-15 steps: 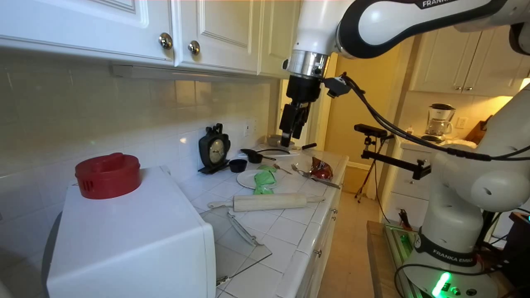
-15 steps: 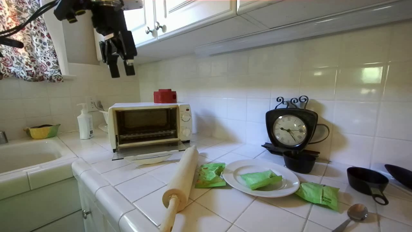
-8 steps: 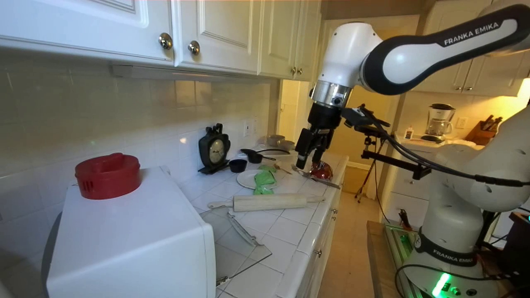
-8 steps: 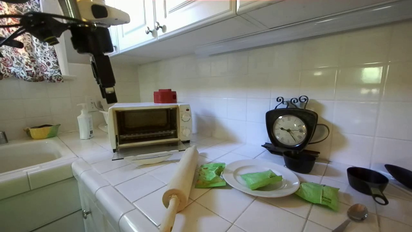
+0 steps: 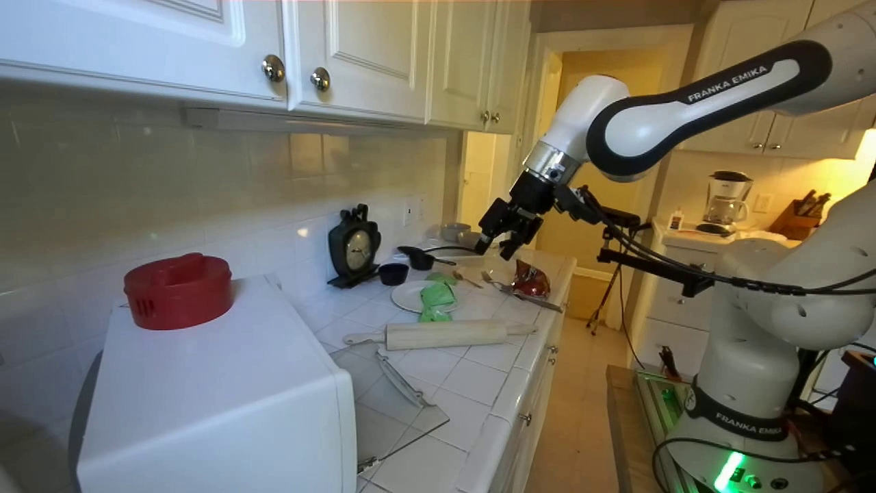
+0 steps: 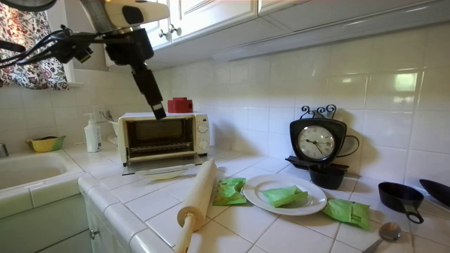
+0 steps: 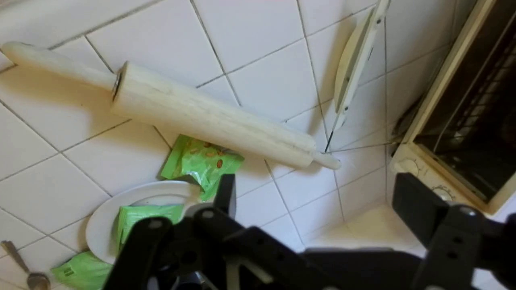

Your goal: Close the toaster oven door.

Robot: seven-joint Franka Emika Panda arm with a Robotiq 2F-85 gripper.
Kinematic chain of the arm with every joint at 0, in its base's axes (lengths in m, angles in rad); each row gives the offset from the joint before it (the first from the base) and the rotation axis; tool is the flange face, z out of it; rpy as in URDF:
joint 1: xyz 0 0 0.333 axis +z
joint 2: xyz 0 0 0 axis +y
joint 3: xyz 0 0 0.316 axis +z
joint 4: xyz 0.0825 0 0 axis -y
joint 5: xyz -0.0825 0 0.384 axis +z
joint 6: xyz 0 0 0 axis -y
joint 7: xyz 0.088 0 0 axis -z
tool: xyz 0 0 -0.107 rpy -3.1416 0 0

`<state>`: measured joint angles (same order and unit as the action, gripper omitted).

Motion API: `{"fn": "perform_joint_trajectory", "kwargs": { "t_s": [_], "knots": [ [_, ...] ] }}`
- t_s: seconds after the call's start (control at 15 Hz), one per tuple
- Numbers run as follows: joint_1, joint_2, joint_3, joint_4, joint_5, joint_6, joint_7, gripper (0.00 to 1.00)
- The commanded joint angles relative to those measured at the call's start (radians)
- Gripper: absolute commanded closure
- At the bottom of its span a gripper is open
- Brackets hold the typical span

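Observation:
The white toaster oven (image 5: 219,390) stands on the counter; its open front and dial panel show in an exterior view (image 6: 203,135) and the wrist view (image 7: 437,167). Its door (image 5: 390,400) is down, the glass panel lying nearly flat over the tiles in front of the oven. The door's pale handle shows in an exterior view (image 6: 167,171) and the wrist view (image 7: 354,72). My gripper (image 5: 494,248) is in the air above the counter, apart from the door, tilted, also seen in an exterior view (image 6: 160,114). In the wrist view its fingers (image 7: 316,193) are wide apart with nothing between them.
A wooden rolling pin (image 6: 198,195) lies close to the door handle. A plate (image 6: 251,188) with green packets, a black clock (image 6: 316,140) and black cups stand along the counter. A red round object (image 5: 179,291) sits on the oven. Wall cabinets (image 5: 376,61) hang above.
My gripper has come down and turned; it was pointing downward and is now tilted. In an exterior view it has shifted right and lower. The door and oven have not moved.

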<state>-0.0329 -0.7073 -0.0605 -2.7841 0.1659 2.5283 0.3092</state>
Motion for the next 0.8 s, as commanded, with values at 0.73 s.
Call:
{"fn": "perform_joint_trajectory", "kwargs": {
  "t_s": [0.73],
  "knots": [
    [0.258,0.325,-0.183,0.157,0.368,-0.048,-0.493,0.00]
  ]
}}
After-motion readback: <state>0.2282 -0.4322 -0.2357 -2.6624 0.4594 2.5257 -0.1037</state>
